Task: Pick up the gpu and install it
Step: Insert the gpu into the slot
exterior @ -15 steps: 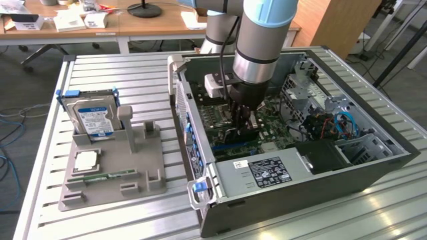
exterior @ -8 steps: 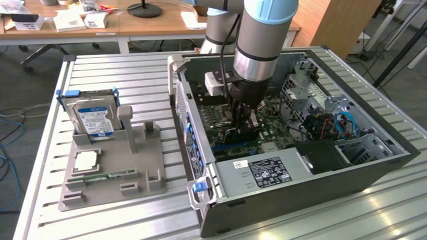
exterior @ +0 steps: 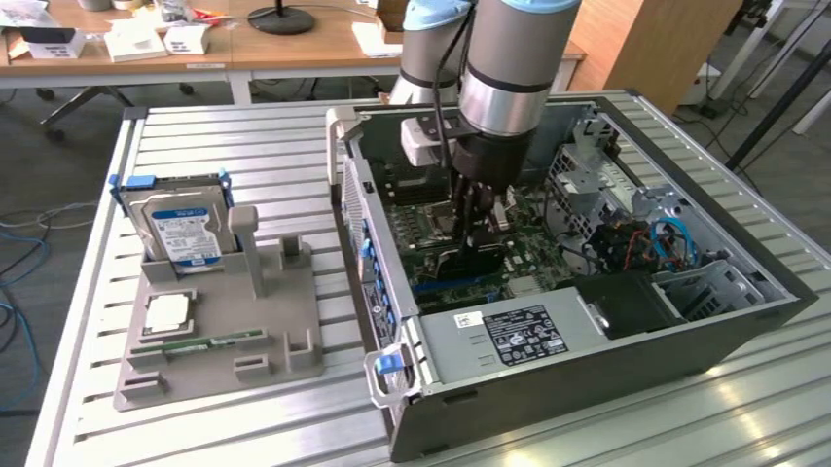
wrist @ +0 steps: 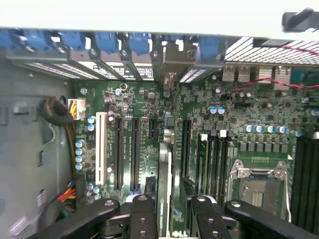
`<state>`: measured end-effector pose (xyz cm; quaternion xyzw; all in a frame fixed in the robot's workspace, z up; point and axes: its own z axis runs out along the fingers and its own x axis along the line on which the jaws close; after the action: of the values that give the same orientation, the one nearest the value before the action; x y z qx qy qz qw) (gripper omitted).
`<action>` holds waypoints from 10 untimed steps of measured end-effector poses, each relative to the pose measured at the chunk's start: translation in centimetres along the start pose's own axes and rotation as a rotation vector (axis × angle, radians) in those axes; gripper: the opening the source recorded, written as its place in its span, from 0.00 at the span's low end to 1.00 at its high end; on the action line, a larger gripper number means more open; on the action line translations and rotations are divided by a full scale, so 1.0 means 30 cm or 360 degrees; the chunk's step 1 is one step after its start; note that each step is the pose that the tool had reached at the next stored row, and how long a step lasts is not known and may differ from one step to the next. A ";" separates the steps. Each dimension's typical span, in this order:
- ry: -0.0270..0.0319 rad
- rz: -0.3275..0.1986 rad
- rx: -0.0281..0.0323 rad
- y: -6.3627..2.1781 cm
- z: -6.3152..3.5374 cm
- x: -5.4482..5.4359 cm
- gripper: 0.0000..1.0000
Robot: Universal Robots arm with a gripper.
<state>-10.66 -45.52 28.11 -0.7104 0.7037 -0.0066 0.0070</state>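
The gpu is a thin dark card standing on edge over the green motherboard inside the open computer case. My gripper reaches down into the case and is open at the card's upper edge. In the wrist view the gpu runs edge-on between my black fingers, in line with a long expansion slot, and its bracket end points at the rear slot openings. My gripper hides the card's near part. Whether the card sits in the slot I cannot tell.
A grey parts stand in the exterior view's left holds a blue-labelled hard drive, a processor chip and a green memory stick. Inside the case are the power supply, blue cables and the processor socket.
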 end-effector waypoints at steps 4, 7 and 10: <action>0.00001 0.0000 -0.00001 -0.001 -0.052 0.000 0.33; -0.00001 0.0000 0.00000 -0.002 -0.096 0.000 0.33; 0.00000 0.0000 -0.00001 -0.003 -0.138 0.000 0.33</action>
<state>-10.66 -45.51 32.25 -0.7104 0.7038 -0.0066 0.0070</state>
